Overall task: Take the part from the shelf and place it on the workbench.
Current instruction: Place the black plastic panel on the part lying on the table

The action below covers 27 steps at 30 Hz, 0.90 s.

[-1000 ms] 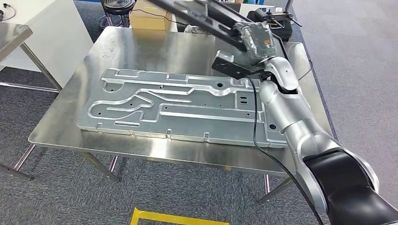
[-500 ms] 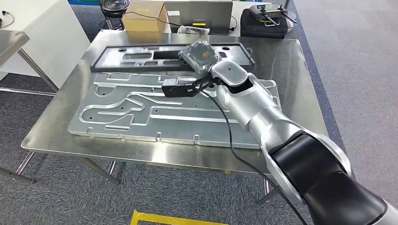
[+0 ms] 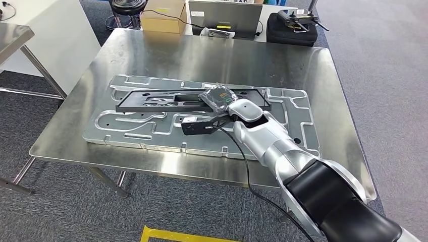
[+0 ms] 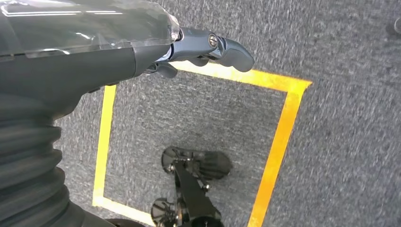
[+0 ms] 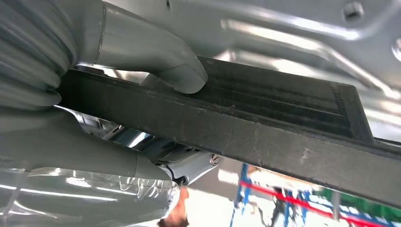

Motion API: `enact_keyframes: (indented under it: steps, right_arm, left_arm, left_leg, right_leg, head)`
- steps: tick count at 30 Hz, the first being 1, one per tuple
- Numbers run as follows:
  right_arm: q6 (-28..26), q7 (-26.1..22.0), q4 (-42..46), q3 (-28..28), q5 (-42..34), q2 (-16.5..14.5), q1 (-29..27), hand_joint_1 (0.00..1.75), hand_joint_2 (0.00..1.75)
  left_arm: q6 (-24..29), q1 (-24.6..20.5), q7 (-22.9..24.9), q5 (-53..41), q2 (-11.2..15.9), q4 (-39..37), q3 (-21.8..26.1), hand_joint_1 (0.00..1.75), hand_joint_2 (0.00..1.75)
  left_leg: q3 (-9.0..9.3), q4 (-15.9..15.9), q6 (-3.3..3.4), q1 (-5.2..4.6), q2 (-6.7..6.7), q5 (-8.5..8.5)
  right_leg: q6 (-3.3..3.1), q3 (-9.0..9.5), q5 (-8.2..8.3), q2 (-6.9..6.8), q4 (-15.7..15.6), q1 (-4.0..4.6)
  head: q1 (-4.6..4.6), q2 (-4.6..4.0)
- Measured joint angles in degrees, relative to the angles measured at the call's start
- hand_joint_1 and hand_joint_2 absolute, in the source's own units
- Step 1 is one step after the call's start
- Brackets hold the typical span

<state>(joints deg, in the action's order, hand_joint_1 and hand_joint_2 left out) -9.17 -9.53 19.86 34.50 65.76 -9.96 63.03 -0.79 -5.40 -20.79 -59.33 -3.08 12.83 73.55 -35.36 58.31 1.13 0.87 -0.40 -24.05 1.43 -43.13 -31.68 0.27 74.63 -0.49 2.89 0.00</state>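
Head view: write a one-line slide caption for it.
The right hand holds a long black part low over the large silver plate on the steel workbench.

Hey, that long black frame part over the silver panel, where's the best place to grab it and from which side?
Probably on a long side rail, as the right hand does now: fingers on top, thumb beneath. The black frame part is flat, thin and full of cutouts, so its narrow rails fit a pinch. Come from the robot's near side, since it lies lengthwise across the embossed silver panel. A grip nearer mid-length might balance better.
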Motion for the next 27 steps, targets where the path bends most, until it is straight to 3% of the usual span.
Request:
enact_keyframes:
  steps: [2, 4, 6, 9, 11, 13, 14, 15, 16, 17, 19, 20, 22, 24, 26, 27]
  right_arm:
    - [-0.04, 0.01, -0.32, -0.02, -0.51, 0.29, -0.75, 1.75, 1.75]
    - [-0.10, 0.04, -0.53, -0.06, -0.96, 0.49, -1.18, 1.75, 1.75]
    - [-0.09, 0.19, -0.75, -0.25, -1.58, 0.66, -1.75, 1.75, 1.75]
    - [-0.04, 0.58, -1.09, -0.88, -2.29, 1.02, -2.79, 1.75, 1.75]
    - [-0.01, 0.84, -1.22, -1.33, -2.47, 1.14, -3.12, 0.87, 0.87]
    - [0.02, 0.98, -1.43, -1.81, -2.79, 1.30, -3.55, 0.00, 0.00]
    - [0.02, 1.02, -1.53, -2.04, -2.91, 1.43, -3.88, 0.00, 0.00]
    - [0.01, 1.03, -1.61, -2.28, -2.99, 1.60, -4.22, 0.00, 0.00]
    - [-0.01, 1.02, -1.64, -2.51, -3.00, 1.76, -4.49, 0.00, 0.00]
    - [-0.04, 0.99, -1.65, -2.72, -3.00, 1.92, -4.63, 0.00, 0.00]
    - [-0.08, 0.97, -1.65, -3.05, -3.00, 2.21, -4.67, 0.00, 0.00]
    - [-0.08, 0.96, -1.65, -3.17, -3.00, 2.35, -4.68, 0.00, 0.00]
    - [-0.06, 0.93, -1.66, -3.34, -3.02, 2.58, -4.75, 0.00, 0.00]
    - [-0.06, 0.77, -1.66, -3.46, -3.03, 2.79, -4.78, 0.00, 0.00]
    - [-0.08, 0.39, -1.66, -3.67, -3.04, 3.00, -4.74, 0.00, 0.00]
    - [-0.10, 0.14, -1.66, -3.83, -3.05, 3.09, -4.78, 0.00, 0.00]
  left_arm:
    - [0.00, 0.03, -0.38, -0.14, -0.01, 0.00, -0.03, 0.00, 1.75]
    - [0.01, 0.00, -0.58, -0.24, -0.15, -0.06, -0.06, 0.00, 1.75]
    - [0.09, -0.04, -0.72, -0.27, -0.26, -0.12, -0.07, 0.00, 1.75]
    - [0.16, -0.04, -0.90, -0.34, -0.19, -0.13, -0.08, 0.00, 1.75]
    - [0.16, -0.04, -1.13, -0.44, -0.14, -0.15, -0.09, 0.00, 1.75]
    - [0.07, -0.02, -1.46, -0.48, -0.13, -0.15, -0.09, 0.00, 1.75]
    - [-0.02, 0.01, -1.64, -0.48, -0.12, -0.15, -0.09, 0.00, 1.75]
    - [-0.12, 0.04, -1.80, -0.49, -0.10, -0.15, -0.10, 0.00, 1.75]
    - [-0.19, 0.05, -1.92, -0.55, -0.09, -0.15, -0.10, 0.00, 1.75]
    - [-0.24, 0.05, -2.00, -0.60, -0.08, -0.15, -0.11, 0.00, 1.75]
    - [-0.25, -0.04, -2.05, -0.76, -0.08, -0.15, -0.15, 0.00, 1.75]
    - [-0.23, -0.07, -2.04, -0.81, -0.08, -0.15, -0.19, 0.00, 1.75]
    - [-0.13, -0.10, -2.02, -0.95, -0.08, -0.15, -0.40, 0.00, 1.75]
    - [-0.01, -0.17, -2.01, -1.05, -0.08, -0.15, -0.73, 0.00, 0.87]
    - [0.11, -0.29, -2.09, -1.05, -0.08, -0.15, -1.00, 0.00, 0.00]
    - [0.16, -0.33, -2.16, -0.98, -0.08, -0.15, -1.06, 0.00, 0.00]
  left_leg:
    - [0.26, 0.01, -0.03, -0.16, -0.10, -0.13]
    - [0.35, 0.08, -0.28, -0.45, -0.12, -0.31]
    - [0.36, 0.07, -0.73, -0.52, -0.06, -0.43]
    - [0.28, 0.55, -1.58, -0.42, -0.01, -1.10]
    - [-1.63, 5.08, -2.08, -0.27, 0.05, -3.83]
    - [-5.17, 12.77, -2.60, -0.06, 0.07, -7.22]
    - [-6.46, 15.36, -2.83, 0.07, 0.08, -7.89]
    - [-6.76, 15.78, -3.01, 0.22, 0.09, -7.41]
    - [-5.89, 13.81, -3.15, 0.40, 0.10, -5.88]
    - [-4.07, 10.01, -3.25, 0.58, 0.15, -3.76]
    - [-0.45, 2.82, -3.08, 0.64, 0.12, -1.15]
    - [0.46, 1.01, -2.80, 0.56, 0.07, -0.78]
    - [0.62, 0.54, -1.97, 0.34, -0.06, -0.86]
    - [0.65, 0.36, -1.17, 0.39, 0.00, -0.62]
    - [0.66, 0.12, -0.48, 0.46, 0.06, -0.39]
    - [0.61, 0.12, -0.28, 0.40, 0.08, -0.37]
  right_leg:
    - [-0.63, 2.81, 4.14, 0.00, -6.49, 0.18]
    - [-1.35, 6.17, 7.02, -0.07, -13.73, 0.54]
    - [-1.73, 7.18, 7.35, -0.12, -16.07, 0.88]
    - [-2.39, 7.62, 7.72, -0.21, -16.92, 0.52]
    - [-2.80, 8.00, 7.95, -0.26, -17.46, 0.20]
    - [-2.97, 8.08, 7.92, -0.24, -17.49, 0.18]
    - [-2.97, 8.11, 7.88, -0.25, -17.45, 0.17]
    - [-2.91, 8.13, 7.83, -0.24, -17.39, 0.13]
    - [-2.78, 8.15, 7.73, -0.21, -17.26, 0.06]
    - [-2.56, 8.18, 7.57, -0.17, -17.03, -0.03]
    - [-1.93, 8.07, 7.18, -0.03, -16.42, 0.00]
    - [-1.61, 7.99, 7.08, 0.03, -16.20, 0.07]
    - [-1.03, 7.91, 7.15, 0.12, -16.17, 0.16]
    - [-0.39, 7.71, 6.64, 0.10, -15.66, -0.03]
    - [0.08, 5.96, 4.02, 0.05, -11.63, -0.22]
    - [0.21, 4.34, 2.12, 0.02, -8.03, -0.24]
  head:
    - [0.00, 0.00]
    - [0.01, 0.00]
    - [0.01, 0.00]
    - [0.01, 0.00]
    - [0.01, 0.00]
    - [0.01, 0.00]
    - [0.01, 0.00]
    - [0.01, 0.00]
    - [0.01, 0.00]
    - [0.01, 0.00]
    - [0.00, 0.00]
    - [-0.01, 0.00]
    - [-0.01, 0.00]
    - [0.00, 0.00]
    - [0.00, 0.00]
    - [0.00, 0.00]
